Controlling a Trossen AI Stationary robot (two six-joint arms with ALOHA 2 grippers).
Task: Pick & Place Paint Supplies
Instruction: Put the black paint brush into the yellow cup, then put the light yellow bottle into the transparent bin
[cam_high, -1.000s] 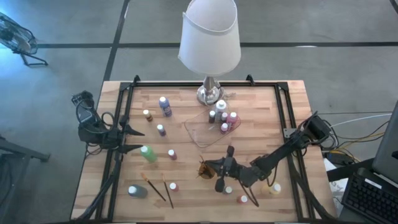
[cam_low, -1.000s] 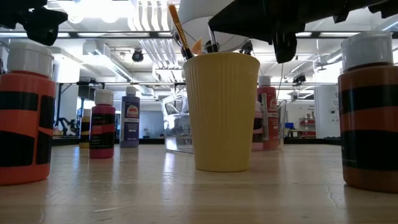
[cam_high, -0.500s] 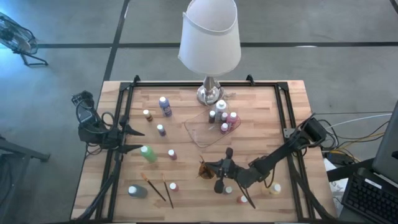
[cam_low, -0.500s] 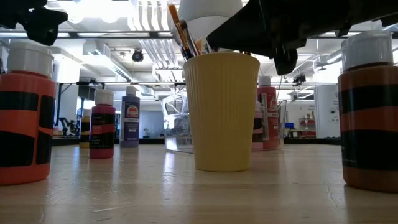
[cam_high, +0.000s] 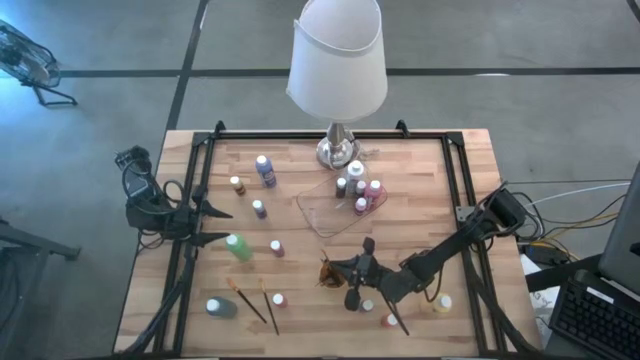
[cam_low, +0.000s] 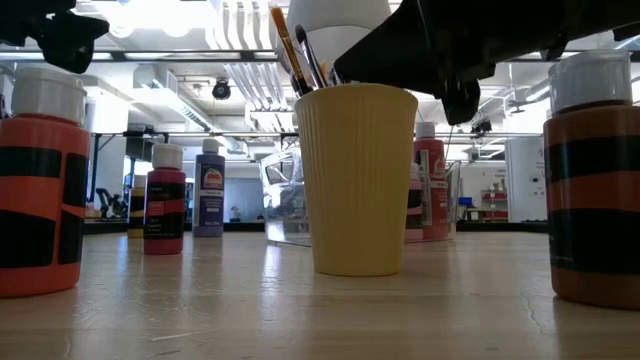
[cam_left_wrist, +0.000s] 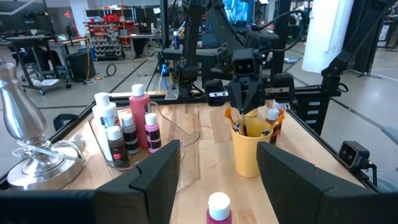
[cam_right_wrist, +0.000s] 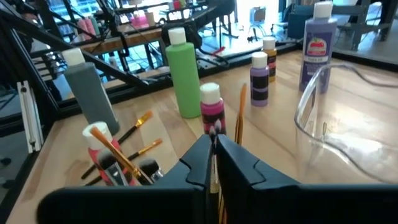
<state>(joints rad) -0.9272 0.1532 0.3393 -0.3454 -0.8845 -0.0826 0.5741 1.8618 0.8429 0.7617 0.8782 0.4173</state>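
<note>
A yellow cup (cam_low: 357, 180) stands near the table's front middle with several brushes (cam_low: 290, 50) sticking up out of it. My right gripper (cam_high: 336, 269) hangs just above its rim, starting to open around a thin brush (cam_right_wrist: 215, 163). Two more brushes (cam_high: 252, 302) lie on the table at the near left. White-capped paint bottles stand scattered: green (cam_high: 238, 246), grey (cam_high: 220, 307), purple (cam_high: 265, 169). Several more bottles (cam_high: 358, 190) stand in the clear tray's far corner. My left gripper (cam_high: 207, 224) waits open at the table's left edge. My right gripper has the thin handle of a brush (cam_right_wrist: 215, 167) between its two fingers. The fingers lie about level, reaching in from the table's right side, across the handle. The brush stands steeply, its dark tip (cam_right_wrist: 214, 132) above the fingers and its lower part down in the cup (cam_left_wrist: 247, 149).
A lamp (cam_high: 338, 60) with a wide white shade stands at the far middle. The clear tray (cam_high: 322, 218) lies just beyond the cup. Small bottles (cam_high: 440, 302) sit under and beside my right arm. Black rails (cam_high: 190, 200) run along the table's sides.
My right gripper has sunk a little over the cup, starting to open. The brush it holds has gone down into the cup and now stands among the others.
</note>
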